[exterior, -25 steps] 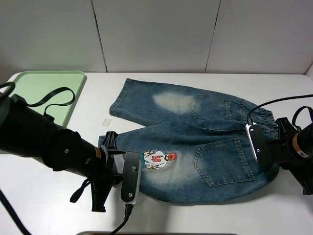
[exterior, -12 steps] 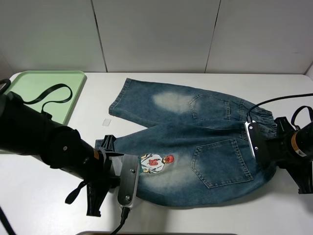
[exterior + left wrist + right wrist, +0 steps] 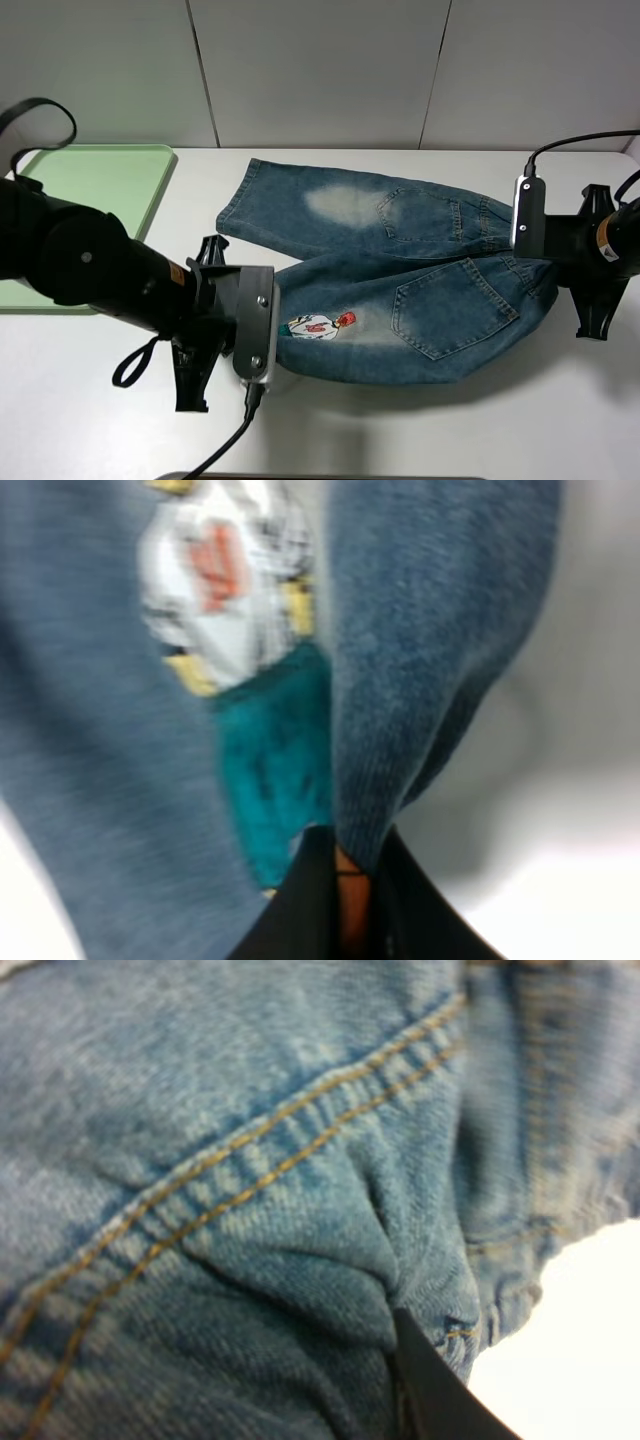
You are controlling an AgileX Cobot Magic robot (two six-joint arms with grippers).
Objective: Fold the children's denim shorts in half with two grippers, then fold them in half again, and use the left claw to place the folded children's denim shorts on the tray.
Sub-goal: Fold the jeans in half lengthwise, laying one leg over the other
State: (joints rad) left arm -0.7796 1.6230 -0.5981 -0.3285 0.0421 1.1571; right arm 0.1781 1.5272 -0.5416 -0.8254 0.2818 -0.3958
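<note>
White tabletop (image 3: pixel 420 430) is what everything's set on, with a bare strip left along the near edge. Closest to the camera, the left claw (image 3: pixel 278 345) is brought in from the left side, its bulky black arm slanted low over the table and the wrist turned in toward the children's denim shorts (image 3: pixel 420 310). Its jaws are pinched tight on the hem of the near leg. In the left wrist view the claw (image 3: pixel 350 890) is seen clamped on a fold of the blue denim (image 3: pixel 420 630), right by the cartoon print (image 3: pixel 220 580).

That near leg is held up off the table, so the print (image 3: pixel 320 323) is tilted and a shadow is thrown underneath. Over on the right, the right gripper (image 3: pixel 548 272) is reached in from the table's edge at about mid-depth and is closed on the waistband end. In the right wrist view pretty much only denim (image 3: pixel 200 1160) with yellow stitching can be made out, bunched against the gripper (image 3: pixel 415 1380).

Farther back, the other leg is laid flat on the table, and two back pockets (image 3: pixel 455 315) are faced up. The pale-green tray (image 3: pixel 90 180) is parked at the far left, well apart from the shorts. Grey wall panels (image 3: pixel 320 70) are seen behind it all.
</note>
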